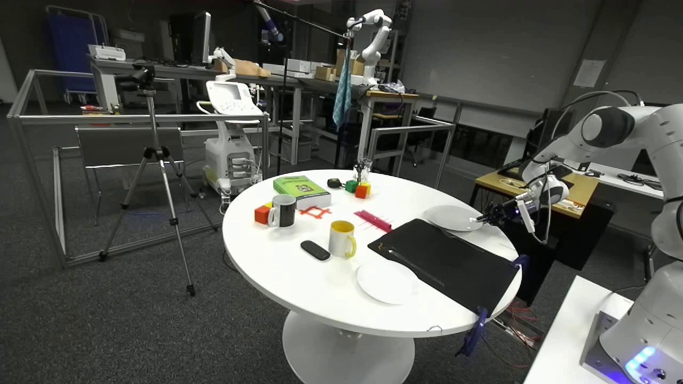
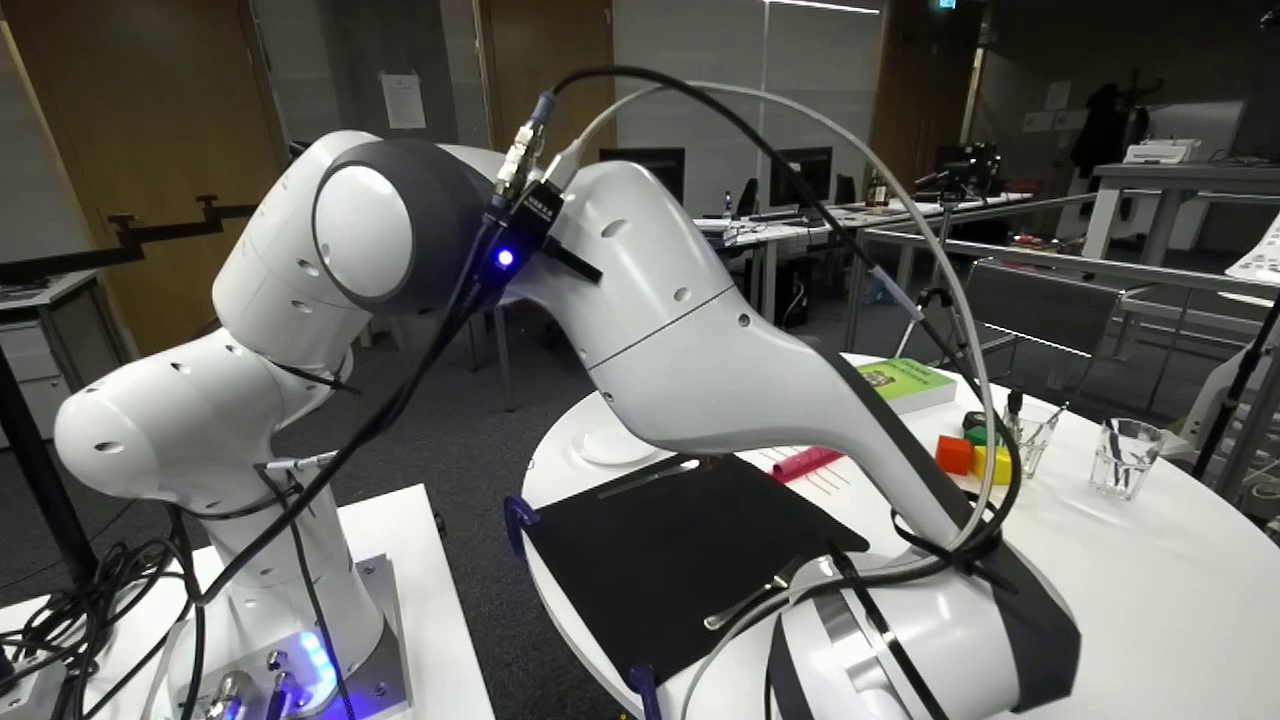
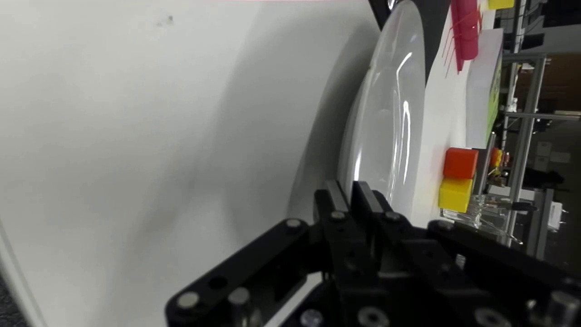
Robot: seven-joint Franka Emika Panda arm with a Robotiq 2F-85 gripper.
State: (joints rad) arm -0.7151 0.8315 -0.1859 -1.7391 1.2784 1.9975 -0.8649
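White plate (image 3: 394, 122) pinched by one gripper (image 3: 348, 187), second plate (image 1: 387, 282), two mugs (image 1: 340, 240)

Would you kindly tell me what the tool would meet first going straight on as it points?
The white plate: its rim appears pinched in the tool, and straight on likely lies more of it, though depth is unclear.

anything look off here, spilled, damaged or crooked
In the wrist view, a small dark smudge marks the round white tabletop, apart from the glossy white plate at the black gripper. It looks odd against the pale surface. No clear spill or damage.
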